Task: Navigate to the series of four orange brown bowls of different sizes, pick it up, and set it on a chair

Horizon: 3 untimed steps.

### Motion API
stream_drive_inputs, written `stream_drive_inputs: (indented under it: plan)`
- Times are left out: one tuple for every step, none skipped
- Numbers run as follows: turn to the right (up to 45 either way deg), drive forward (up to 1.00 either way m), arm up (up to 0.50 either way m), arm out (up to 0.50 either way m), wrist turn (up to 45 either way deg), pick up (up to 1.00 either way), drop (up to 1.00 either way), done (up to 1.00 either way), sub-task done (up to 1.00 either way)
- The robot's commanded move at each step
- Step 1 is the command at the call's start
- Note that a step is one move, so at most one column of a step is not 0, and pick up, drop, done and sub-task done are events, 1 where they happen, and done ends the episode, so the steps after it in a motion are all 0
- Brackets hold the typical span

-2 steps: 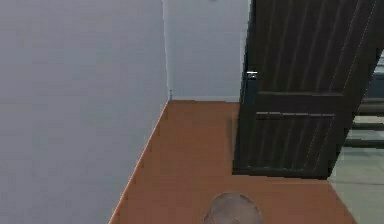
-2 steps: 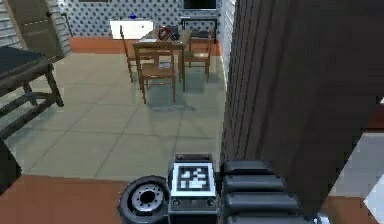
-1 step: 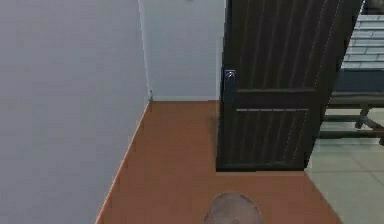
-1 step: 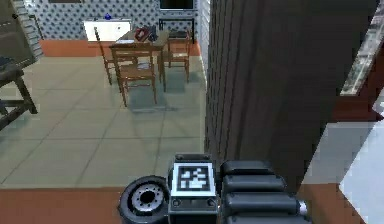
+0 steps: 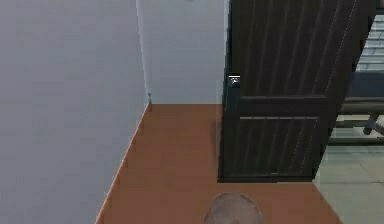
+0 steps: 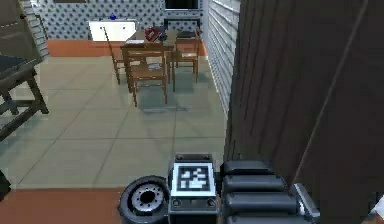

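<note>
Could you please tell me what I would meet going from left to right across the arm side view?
Dark piece of furniture at the left edge → wooden dining table with chairs around it → pale slatted wall → dark panelled door.

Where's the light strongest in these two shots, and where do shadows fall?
Arm side view: brightest at the far white rectangle; the chair throws a soft shadow on the tile floor; the dark door looks unlit. Forward view: flat, even light on the grey wall, no glare.
</note>
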Motion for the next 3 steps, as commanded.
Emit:
stream_drive_inputs:
  plan:
    - [45.0, 0.00, 0.00, 0.00, 0.0, 0.00, 0.00, 0.00, 0.00]
    - [30.0, 0.00, 0.00, 0.00, 0.0, 0.00, 0.00, 0.00, 0.00]
    - [0.0, 1.00, 0.00, 0.00, 0.0, 0.00, 0.00, 0.00, 0.00]
